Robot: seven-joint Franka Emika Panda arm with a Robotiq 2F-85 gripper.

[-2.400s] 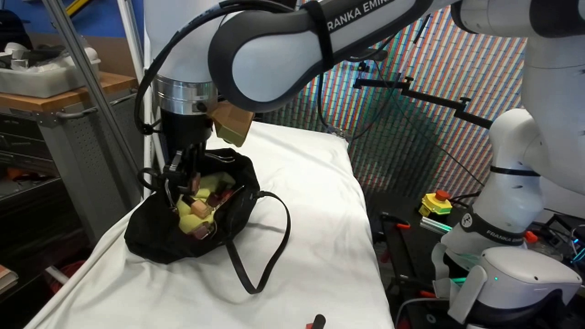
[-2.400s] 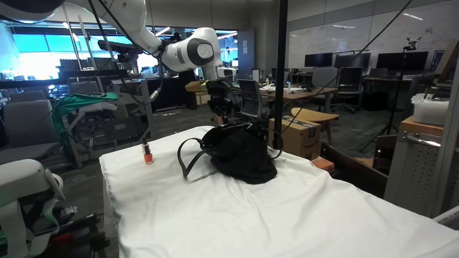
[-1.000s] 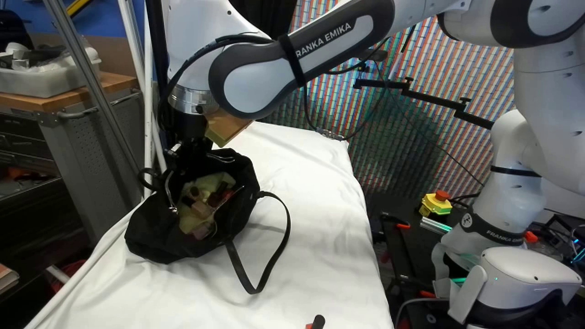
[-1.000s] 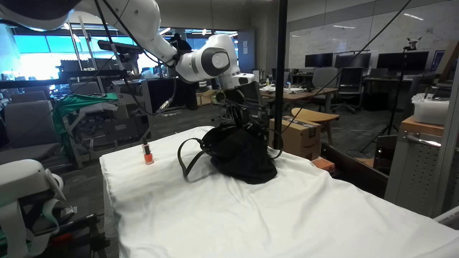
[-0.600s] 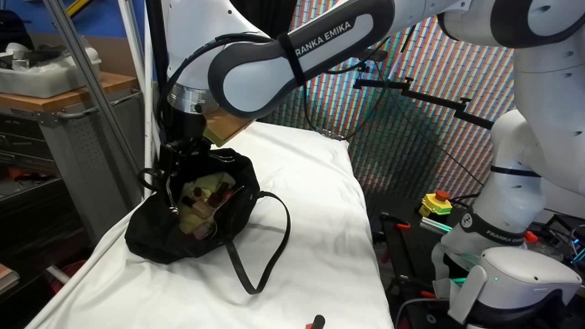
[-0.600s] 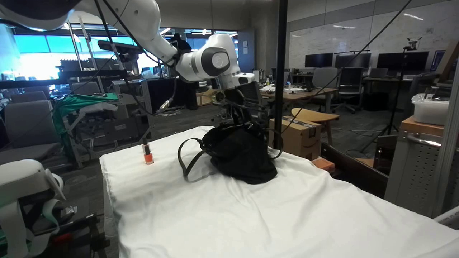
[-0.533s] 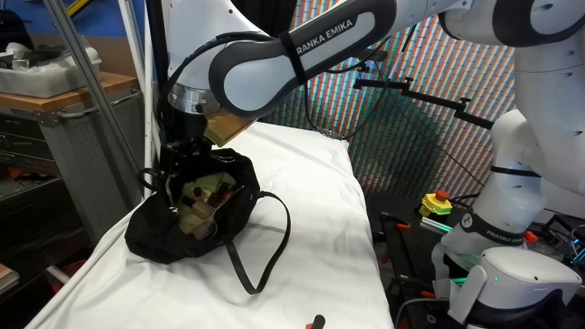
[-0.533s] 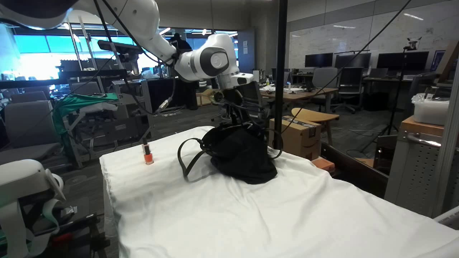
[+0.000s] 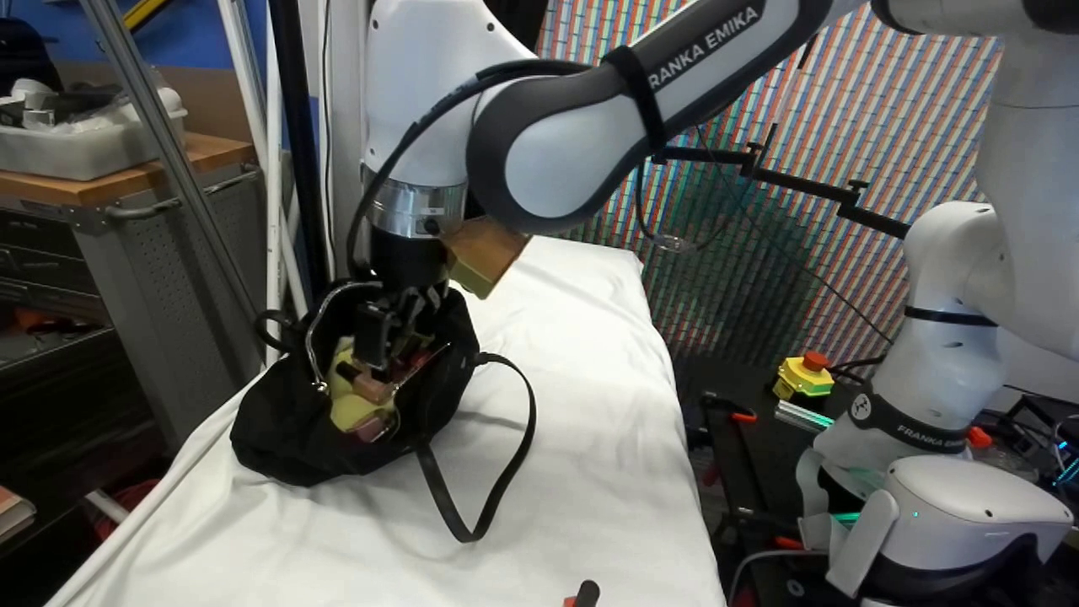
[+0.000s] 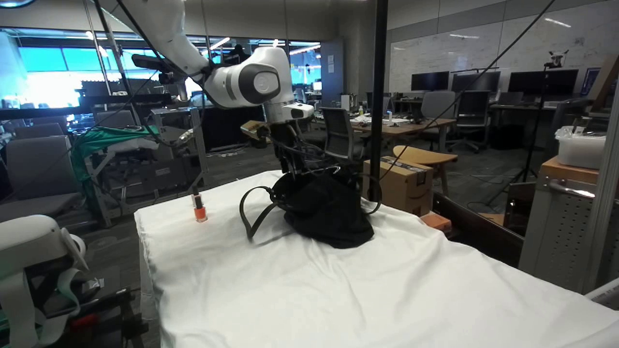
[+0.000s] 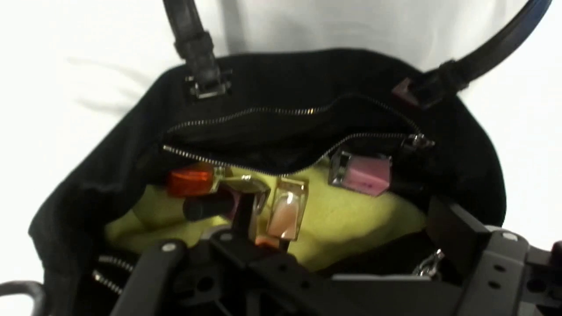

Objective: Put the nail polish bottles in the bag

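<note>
Fingers (image 11: 456,235) are standing wide over the bag (image 10: 333,212), release apparently concluding; the orange bottle (image 10: 200,213) outside is requiring pickup next.

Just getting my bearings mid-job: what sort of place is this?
Most likely a robotics lab: there is a yellow, red-topped emergency-stop box, a white VR headset and, in an exterior view, a long whiteboard in the background.

The arm (image 9: 582,110) reads "RANKA EMIKA"; the black base band (image 9: 919,432) reads "FRANKA EMIKA".
</note>
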